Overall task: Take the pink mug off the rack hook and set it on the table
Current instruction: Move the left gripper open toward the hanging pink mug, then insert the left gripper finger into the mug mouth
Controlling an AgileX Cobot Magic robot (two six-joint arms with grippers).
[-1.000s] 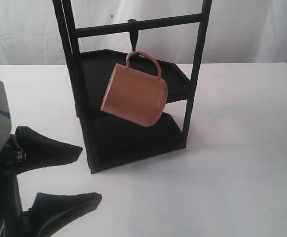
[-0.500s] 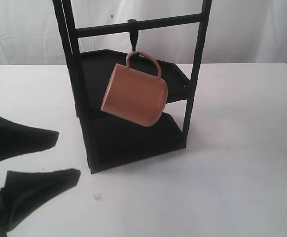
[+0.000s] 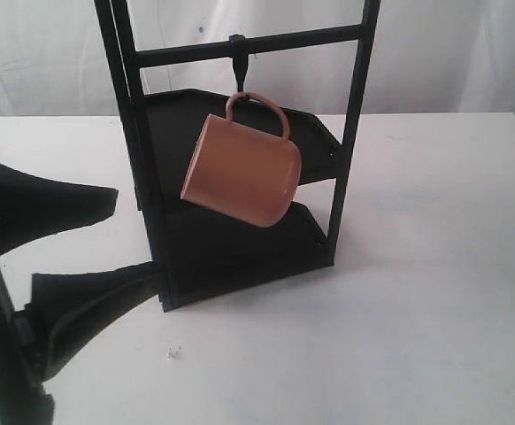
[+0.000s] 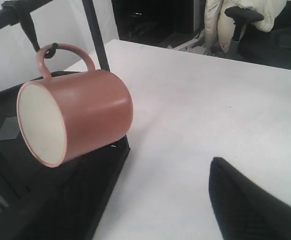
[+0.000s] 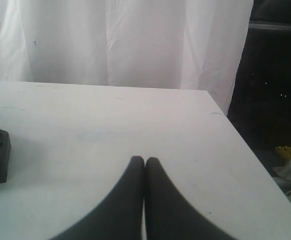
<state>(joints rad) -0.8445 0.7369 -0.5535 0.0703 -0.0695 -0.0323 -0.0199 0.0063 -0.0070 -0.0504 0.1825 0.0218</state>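
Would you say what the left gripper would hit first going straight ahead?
Probably the rack's front post, which stands right at the open left gripper, before the pink mug; depth is unclear.

Exterior view: rack (image 3: pixel 240 252) top runs off the upper edge; left gripper (image 3: pixel 134 235) is cut by the left and bottom edges, its lower fingertip blends into the black rack base, end not discernible; white speck (image 3: pixel 174 352) on the table (image 3: pixel 434 292) too small to identify. Left wrist view: both fingers show, cropped by the edge. Right wrist view: only a rack corner shows; right gripper (image 5: pixel 144 160) cropped behind the fingertips.
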